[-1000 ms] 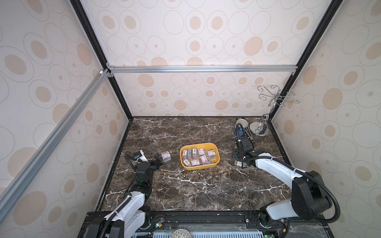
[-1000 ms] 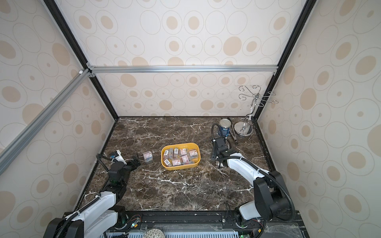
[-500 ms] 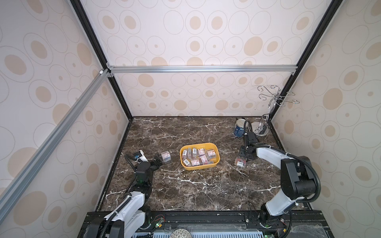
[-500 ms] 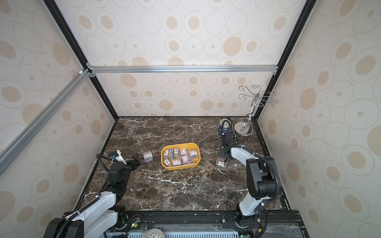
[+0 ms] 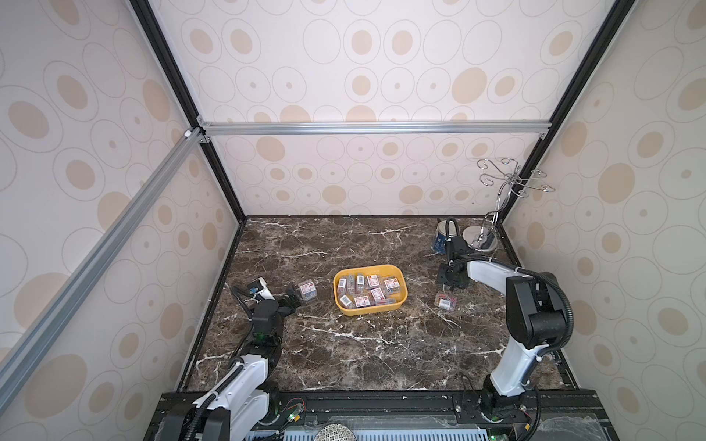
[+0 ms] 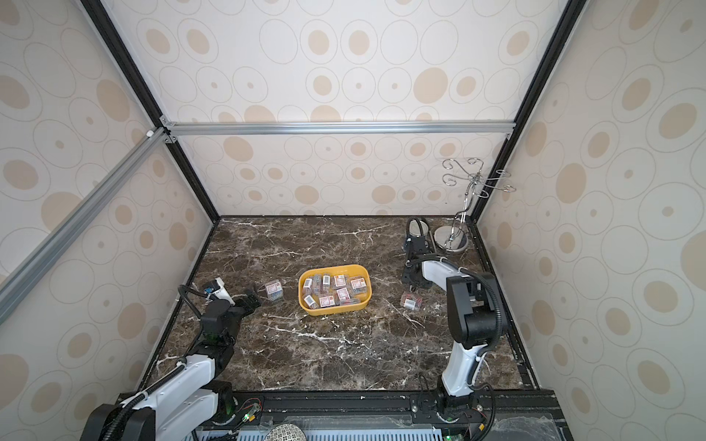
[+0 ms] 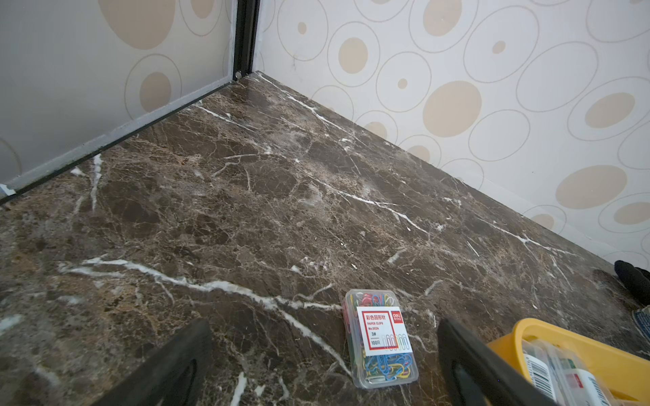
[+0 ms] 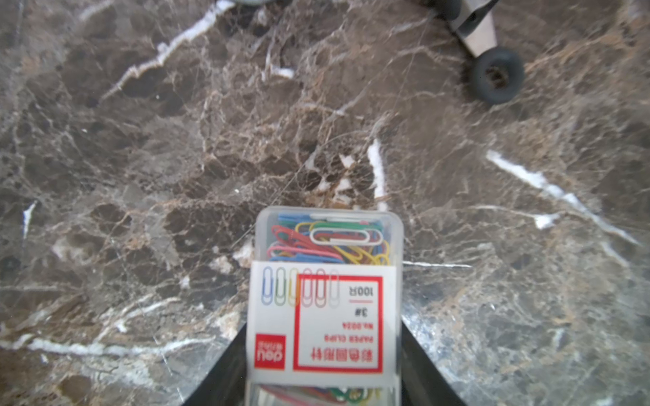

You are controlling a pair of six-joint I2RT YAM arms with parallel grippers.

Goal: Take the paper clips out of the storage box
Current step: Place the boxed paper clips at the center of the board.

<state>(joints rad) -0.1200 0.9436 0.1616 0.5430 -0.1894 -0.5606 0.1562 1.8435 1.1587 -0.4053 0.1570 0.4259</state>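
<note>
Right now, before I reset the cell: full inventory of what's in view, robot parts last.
storage box: one, yellow, table centre.
paper clip boxes in it: about nine, clear with white-and-red labels, piled; exact count unclear.
left loose box: one, clear, on the table left of the storage box.
right loose box: one, clear, on the table right of the storage box.
held box: one, clear, in the right pincer.
tin can: one, blue label, back right corner.
hook stand: one, chrome, beside the tin can.
metal part with black ring: one, unidentified, right wrist view only.
table: one, dark brown marble.
left pincer: one, black, open, empty, facing the left loose box.
right pincer: one, black, shut on the held box.
</note>
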